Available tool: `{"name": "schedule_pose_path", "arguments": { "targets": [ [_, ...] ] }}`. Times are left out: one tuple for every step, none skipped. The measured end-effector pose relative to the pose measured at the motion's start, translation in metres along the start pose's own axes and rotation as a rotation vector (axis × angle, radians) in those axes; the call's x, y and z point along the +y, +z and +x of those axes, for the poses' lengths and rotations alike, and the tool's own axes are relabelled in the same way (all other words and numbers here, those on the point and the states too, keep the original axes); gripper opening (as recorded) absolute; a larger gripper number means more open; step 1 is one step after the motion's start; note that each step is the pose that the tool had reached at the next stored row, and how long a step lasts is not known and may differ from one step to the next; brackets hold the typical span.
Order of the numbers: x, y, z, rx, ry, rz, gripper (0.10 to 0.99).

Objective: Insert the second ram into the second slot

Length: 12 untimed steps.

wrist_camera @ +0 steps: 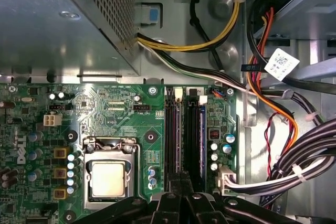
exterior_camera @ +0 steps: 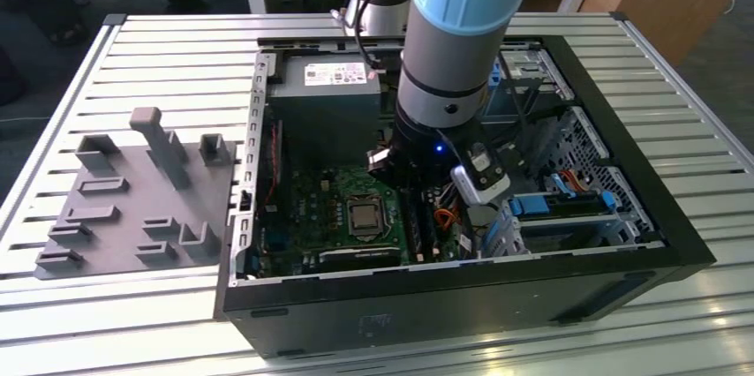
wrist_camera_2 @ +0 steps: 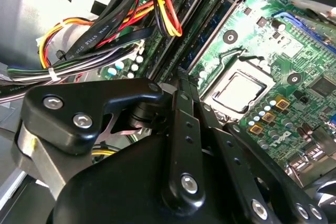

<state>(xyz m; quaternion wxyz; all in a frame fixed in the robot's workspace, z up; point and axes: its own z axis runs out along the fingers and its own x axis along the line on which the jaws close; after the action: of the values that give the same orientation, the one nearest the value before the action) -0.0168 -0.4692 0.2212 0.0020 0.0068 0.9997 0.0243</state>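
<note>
The arm [exterior_camera: 454, 58] reaches straight down into the open case [exterior_camera: 471, 283], which lies on a slatted table [exterior_camera: 154, 49]. Its wrist is low over the board [exterior_camera: 318, 217], on the side toward the exterior view's right. A grey tray [exterior_camera: 130, 208] with upright blocks sits beside the case, on the exterior view's left.

In the first wrist view the gripper [wrist_camera: 181, 182] hangs right over the end of the two memory slots, which run side by side next to the CPU socket [wrist_camera: 107, 179]. Its fingers [wrist_camera: 173, 198] are drawn together, tips meeting; nothing is pinched between them. The second wrist view shows the same closed tips of the gripper [wrist_camera_2: 181, 80] pointing along the slots.

The ram [wrist_camera: 194, 129] appears as a thin blue strip, seen edge on, lying along the slot farther from the socket (how deep it sits is unclear). The nearer slot [wrist_camera: 173, 129] looks dark. Bundled cables [wrist_camera: 294, 156] run past the slots on the side away from the socket, and the power supply [wrist_camera: 58, 30] lies beyond the board.
</note>
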Motion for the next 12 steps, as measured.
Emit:
{"name": "schedule_pose_path", "arguments": {
  "targets": [
    [0.0,0.0003,0.0,0.0001,0.0,0.001,0.106],
    [0.0,0.0007,0.0,0.0001,0.0,0.001,0.106],
    [0.0001,0.001,0.0,0.0001,0.0,0.002,0.106],
    [0.0001,0.0015,0.0,0.0001,0.0,0.002,0.106],
    [0.0002,0.002,0.0,0.0001,0.0,0.003,0.106],
    [0.0002,0.0026,0.0,0.0001,0.0,0.003,0.106],
    [0.0002,0.0033,0.0,0.0,0.0,0.004,0.106],
    [0.0003,0.0042,0.0,-0.0001,0.0,0.004,0.106],
    [0.0003,0.0048,0.0,0.0,0.0,0.004,0.106],
    [0.0003,0.0053,0.0001,0.0001,0.0,0.005,0.106],
    [0.0003,0.0057,0.0001,0.0002,0.0,0.006,0.106],
    [0.0002,0.0058,0.0,0.0001,0.0,0.006,0.106]
  ]
}}
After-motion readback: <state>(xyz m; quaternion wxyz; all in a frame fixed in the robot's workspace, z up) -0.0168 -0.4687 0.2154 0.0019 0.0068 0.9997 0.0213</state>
